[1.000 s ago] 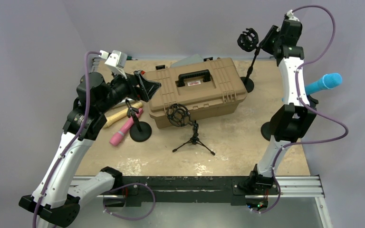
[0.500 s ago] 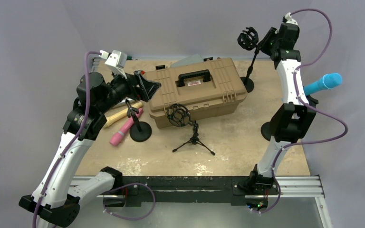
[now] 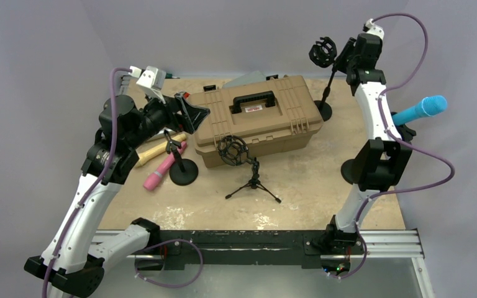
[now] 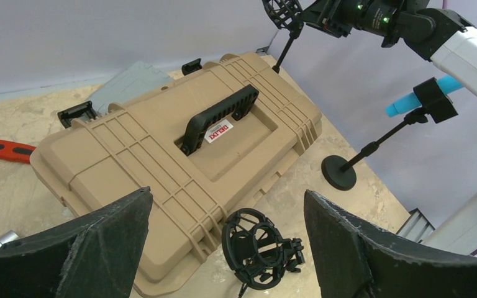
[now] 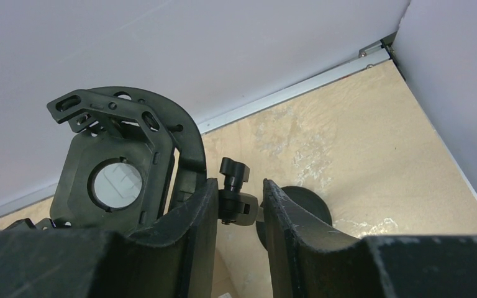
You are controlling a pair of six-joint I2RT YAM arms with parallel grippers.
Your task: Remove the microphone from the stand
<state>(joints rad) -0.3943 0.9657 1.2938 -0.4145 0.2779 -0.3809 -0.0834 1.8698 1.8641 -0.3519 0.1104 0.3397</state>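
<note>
A blue microphone (image 3: 423,108) sits tilted in the clip of a round-base stand (image 3: 348,169) at the table's right edge. It also shows in the left wrist view (image 4: 399,105). My right gripper (image 3: 346,53) is high at the back, away from that microphone. Its jaws stand narrowly apart around the pivot joint (image 5: 236,205) of a tall stand that carries an empty black shock mount (image 5: 124,161). The right gripper (image 5: 239,183) holds nothing. My left gripper (image 3: 189,112) is wide open and empty above the toolbox's left end, as the left wrist view (image 4: 228,192) shows.
A tan toolbox (image 3: 258,118) fills the middle of the table. An empty shock mount on a small tripod (image 3: 235,151) stands in front of it. A pink microphone (image 3: 161,169), a low round-base stand (image 3: 183,169) and a yellow microphone (image 3: 155,152) lie at the left.
My right gripper has barely moved, still by the back stand's shock mount. The left arm has not moved.
</note>
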